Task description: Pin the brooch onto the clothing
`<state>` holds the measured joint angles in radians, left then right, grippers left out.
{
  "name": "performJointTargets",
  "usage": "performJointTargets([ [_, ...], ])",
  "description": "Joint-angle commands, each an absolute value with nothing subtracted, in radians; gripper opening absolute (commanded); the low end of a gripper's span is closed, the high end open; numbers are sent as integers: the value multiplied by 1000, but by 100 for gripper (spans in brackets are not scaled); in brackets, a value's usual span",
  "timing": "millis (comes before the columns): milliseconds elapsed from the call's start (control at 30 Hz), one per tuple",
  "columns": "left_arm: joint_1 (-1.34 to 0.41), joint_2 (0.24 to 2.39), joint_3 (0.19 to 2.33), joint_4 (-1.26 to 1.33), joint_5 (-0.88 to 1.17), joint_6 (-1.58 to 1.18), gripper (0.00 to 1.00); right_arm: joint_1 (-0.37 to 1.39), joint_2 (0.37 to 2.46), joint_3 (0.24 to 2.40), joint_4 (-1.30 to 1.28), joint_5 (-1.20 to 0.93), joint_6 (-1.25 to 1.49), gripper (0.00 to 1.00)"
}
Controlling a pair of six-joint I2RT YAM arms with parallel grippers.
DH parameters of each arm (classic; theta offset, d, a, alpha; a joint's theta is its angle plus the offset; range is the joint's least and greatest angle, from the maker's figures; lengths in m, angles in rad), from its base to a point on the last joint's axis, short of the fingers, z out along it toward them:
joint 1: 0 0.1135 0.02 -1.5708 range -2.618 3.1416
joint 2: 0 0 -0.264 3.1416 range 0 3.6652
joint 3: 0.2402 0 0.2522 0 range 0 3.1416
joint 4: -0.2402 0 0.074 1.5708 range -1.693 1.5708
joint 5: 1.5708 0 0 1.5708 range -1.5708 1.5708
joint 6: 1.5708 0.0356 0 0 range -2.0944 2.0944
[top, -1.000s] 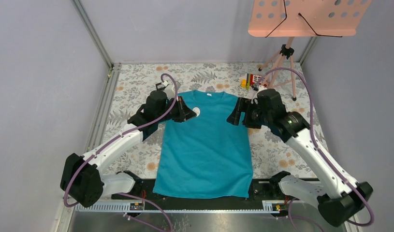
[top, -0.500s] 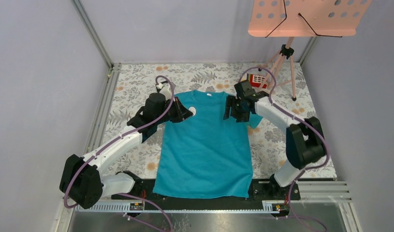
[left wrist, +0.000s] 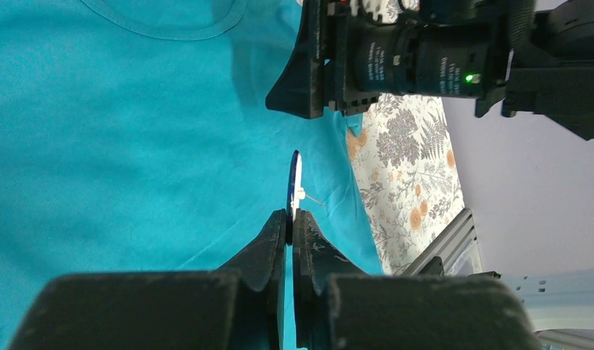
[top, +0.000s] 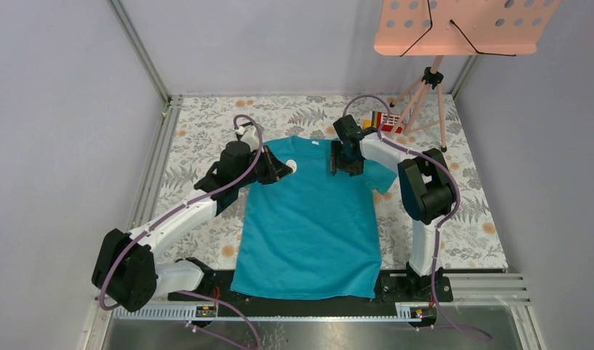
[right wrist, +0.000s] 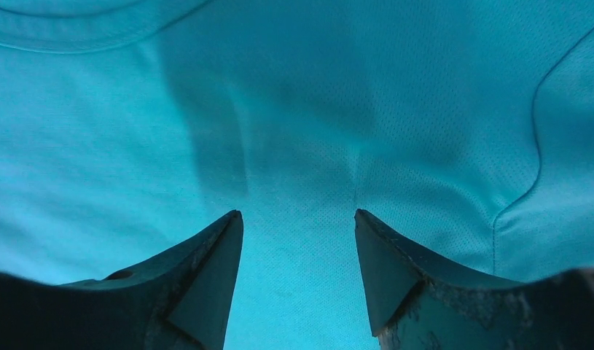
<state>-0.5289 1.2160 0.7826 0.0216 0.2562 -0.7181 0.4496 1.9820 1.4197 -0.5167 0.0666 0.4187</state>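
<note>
"Right arm (top: 425, 186) has swung in since a second ago, hasn't it?"
"It has. Its elbow is folded up beside the teal T-shirt (top: 308, 226) now, and the right gripper (right wrist: 299, 216) has crossed from the sleeve edge to the cloth near the collar. The left arm (top: 184, 211) has not stirred."
"Take it from the left, then."
"Over the flowered table (top: 199, 124), the left gripper (left wrist: 290, 216) reaches across the shirt's chest, fingers pressed together on the rim of the brooch (left wrist: 294, 177). From the wrist the disc stands edge-on, dark blue on one face, a thin pin sticking out sideways. From above its pale face shows, just below the neckline, left of centre."
"Is it touching the cloth?"
"No, it is held well above it. The shirt lies flat, neck away from the arm bases."
"And the right one?"
"Fingers apart, only the shirt beneath them, a sleeve seam just beside. Whether the tips touch, I cannot tell. Far right, at the back, a pink music stand (top: 461, 29) on a tripod (top: 429, 76)"
</note>
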Motion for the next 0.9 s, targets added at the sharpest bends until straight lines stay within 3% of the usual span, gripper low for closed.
performJointTargets([
  [0,-522,1237,781,124,248,-747,0,456,2016,1452,-544,112,394,64],
  [867,-522,1241,734,176,257,-789,0,534,2029,1359,-553,176,469,46],
])
